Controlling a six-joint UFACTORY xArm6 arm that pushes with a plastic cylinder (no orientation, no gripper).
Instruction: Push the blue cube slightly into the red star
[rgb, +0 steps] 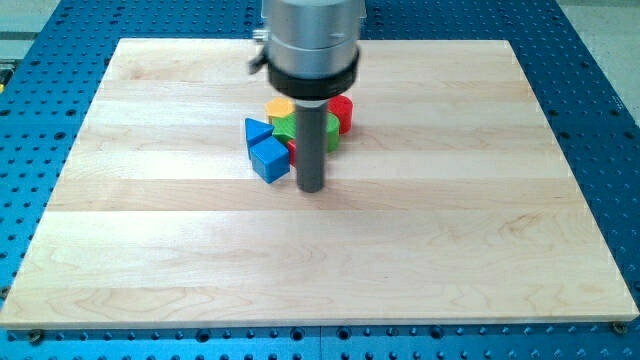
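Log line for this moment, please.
my tip: just right of blue cube | red star: mostly hidden behind rod | contact: cannot tell

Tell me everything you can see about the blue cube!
The blue cube is a small, bright blue block with flat faces and sharp edges, plain and matte like painted wood. It sits flat on the pale wooden board, turned so a corner points toward the view's bottom. It is at the lower left of a tight bunch of blocks. A blue triangle sits just above it, seemingly touching. A bit of red block peeks out on its right. My tip stands just right of it, very close.
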